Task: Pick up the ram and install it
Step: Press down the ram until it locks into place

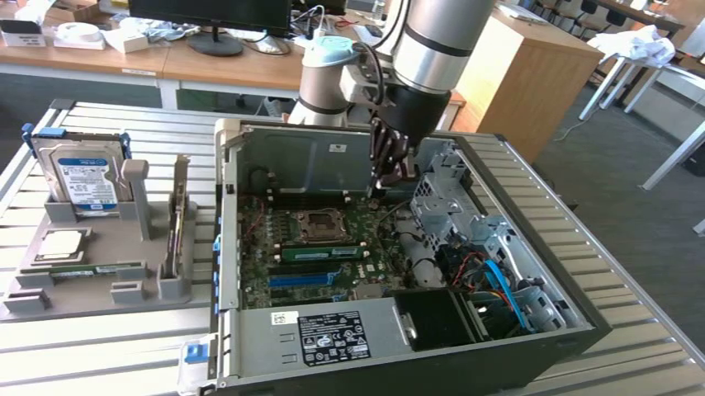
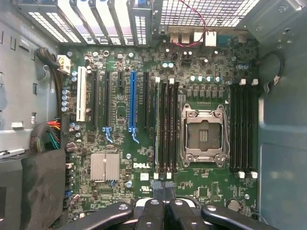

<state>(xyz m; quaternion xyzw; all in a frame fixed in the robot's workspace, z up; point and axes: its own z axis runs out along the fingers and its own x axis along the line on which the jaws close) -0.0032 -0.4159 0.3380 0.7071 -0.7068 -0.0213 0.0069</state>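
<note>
Clenched shut, jaws of the black gripper (image 2: pixel 162 188) hang over the green motherboard (image 2: pixel 211 189). I make out the long green ram stick (image 1: pixel 319 251) standing upright on it near the silver processor socket (image 2: pixel 204 134). From the wrist it is edge-on, so I cannot tell whether they touch.

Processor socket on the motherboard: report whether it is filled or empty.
Empty. The processor socket shows a dark, bare recess inside its metal frame, with no chip or cooler seated over it.

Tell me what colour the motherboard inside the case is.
The motherboard is dark green; it shows best in the wrist view.
</note>
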